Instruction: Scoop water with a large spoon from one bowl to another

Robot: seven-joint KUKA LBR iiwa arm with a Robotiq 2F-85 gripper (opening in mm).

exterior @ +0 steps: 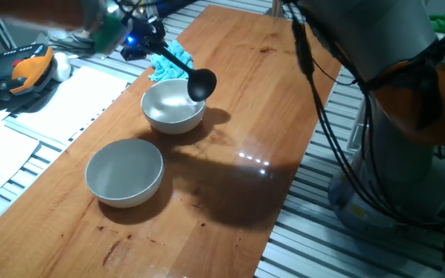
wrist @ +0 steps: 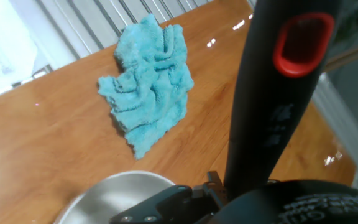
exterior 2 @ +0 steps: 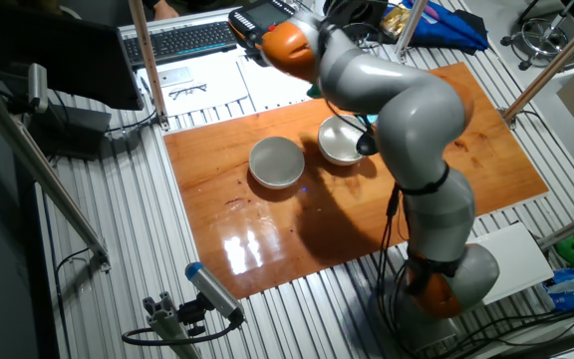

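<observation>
The large spoon, a black ladle, has its round scoop (exterior: 202, 83) hanging over the right rim of the far white bowl (exterior: 173, 108). Its thin handle runs up and left into my gripper (exterior: 141, 38), which is shut on it. In the hand view the black handle (wrist: 260, 124) with its red hanging hole fills the right side, and that bowl's rim (wrist: 120, 190) shows at the bottom. A second white bowl (exterior: 124, 171) sits nearer, to the left. In the other fixed view the two bowls (exterior 2: 275, 162) (exterior 2: 339, 142) lie side by side, and my arm hides the gripper. I cannot make out water in either bowl.
A crumpled light-blue cloth (exterior: 170, 63) (wrist: 148, 93) lies on the wooden table (exterior: 230, 177) just behind the far bowl. White papers (exterior: 68, 104) and an orange-black tool (exterior: 22, 69) lie off the table's left edge. The robot base (exterior: 392, 154) and cables stand to the right.
</observation>
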